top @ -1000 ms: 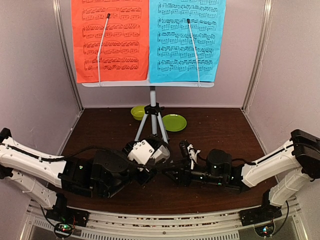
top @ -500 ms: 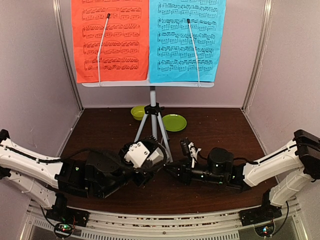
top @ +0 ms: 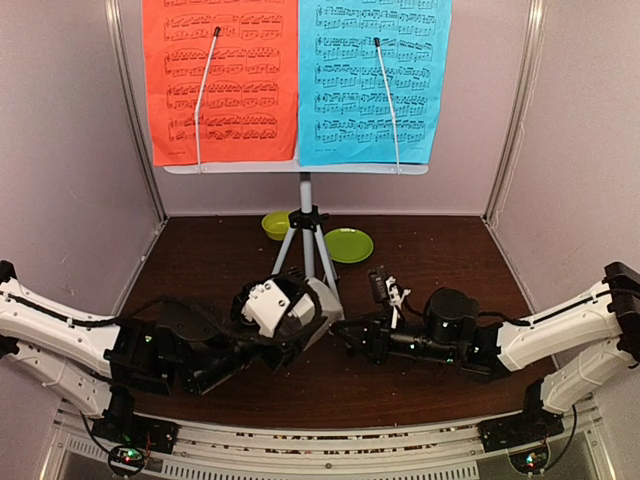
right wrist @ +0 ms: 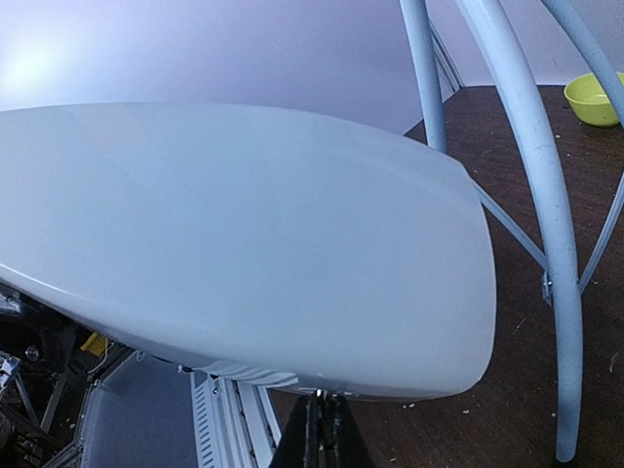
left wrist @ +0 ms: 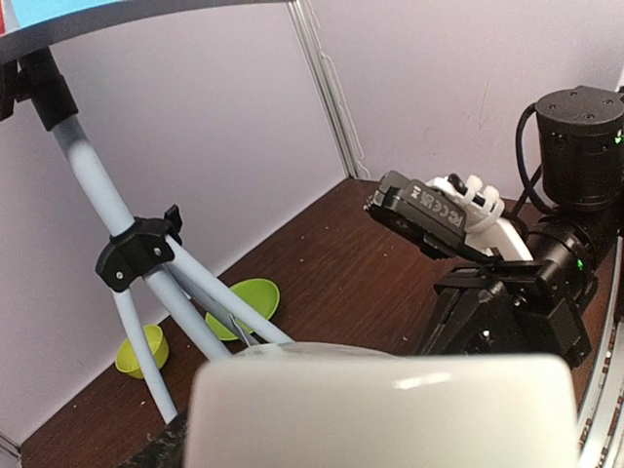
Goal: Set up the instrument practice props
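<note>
Left pincer (top: 290, 320) is clasping the metronome (top: 273, 300) right by the tripod (top: 303, 245) while the right pincer (right wrist: 320, 434) is pinched on a small thin part at the metronome's edge, risking a nudge knocking it loose.

The grey tripod (top: 306, 243) with black joints stands upright, legs spread, carrying the pale grey music-stand desk (top: 296, 169). A red music sheet (top: 220, 80) and a blue music sheet (top: 375, 80) rest side by side on it. The whitish metronome (top: 283, 303) is tilted just in front of the tripod's legs.
</note>
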{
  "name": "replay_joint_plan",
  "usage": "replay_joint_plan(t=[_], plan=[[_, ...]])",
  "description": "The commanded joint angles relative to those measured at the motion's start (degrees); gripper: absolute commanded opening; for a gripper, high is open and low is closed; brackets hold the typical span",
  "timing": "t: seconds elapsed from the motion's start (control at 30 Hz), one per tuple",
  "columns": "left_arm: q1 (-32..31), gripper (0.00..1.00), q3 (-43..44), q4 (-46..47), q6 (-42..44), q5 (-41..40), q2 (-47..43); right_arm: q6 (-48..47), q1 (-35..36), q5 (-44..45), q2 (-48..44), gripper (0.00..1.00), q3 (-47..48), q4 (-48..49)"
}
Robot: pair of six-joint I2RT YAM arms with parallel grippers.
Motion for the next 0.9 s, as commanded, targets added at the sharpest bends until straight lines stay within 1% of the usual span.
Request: replay_joint_plan(t=[0.0, 0.07, 0.13, 0.2, 0.3, 0.4, 0.6, 0.67, 0.73, 0.77, 0.83, 0.87], plan=[[-0.3, 0.16, -0.4, 12.2, 3.6, 1.0, -3.0, 4.1, -1.4, -0.9, -3.1, 0.0, 0.6, 2.7], [-0.3, 0.16, -0.1, 13.4, 4.3, 1.0, -3.1, 3.8, -1.6, -0.9, -3.3, 0.0, 1.2, 1.2], [-0.3, 0.16, 0.2, 14.3, 4.9, 1.1, -2.7, 3.1, -1.6, -1.1, -2.8, 0.1, 1.8, 0.0], [-0.3, 0.15, 0.5, 15.2, 5.5, 1.0, -2.3, 3.1, -1.5, -1.7, -1.6, 0.17, 2.0, 0.0], [-0.3, 0.15, 0.8, 17.2, 6.0, 0.9, -1.8, 3.7, -1.6, -2.4, -0.5, 0.21, 1.8, 1.2], [-0.3, 0.15, 1.5, 18.1, 6.7, 1.3, -1.0, 3.9, -1.6, -2.4, -0.3, 0.2, 2.0, 1.8], [-0.3, 0.15, 2.2, 18.1, 8.7, 2.0, -0.7, 3.0, -1.5, -0.9, -1.8, 0.14, 2.0, 1.0], [-0.3, 0.15, 2.2, 17.8, 8.7, 2.4, -0.6, 3.0, -1.5, -0.6, -2.6, 0.15, 2.0, 0.4], [-0.3, 0.15, 2.1, 17.7, 8.7, 2.8, -0.5, 2.9, -1.6, -0.2, -3.4, 0.19, 2.0, -0.1], [-0.3, 0.15, 2.1, 17.5, 8.7, 2.8, -0.3, 2.8, -1.6, 0.1, -4.0, 0.19, 2.0, -0.4], [-0.3, 0.15, 2.3, 17.1, 8.7, 3.1, -0.1, 2.4, -1.6, 0.5, -4.6, 0.15, 2.0, -1.1], [-0.3, 0.15, 2.3, 17.1, 8.8, 3.3, 0.0, 2.3, -1.6, 0.7, -4.8, 0.11, 2.0, -1.4]])
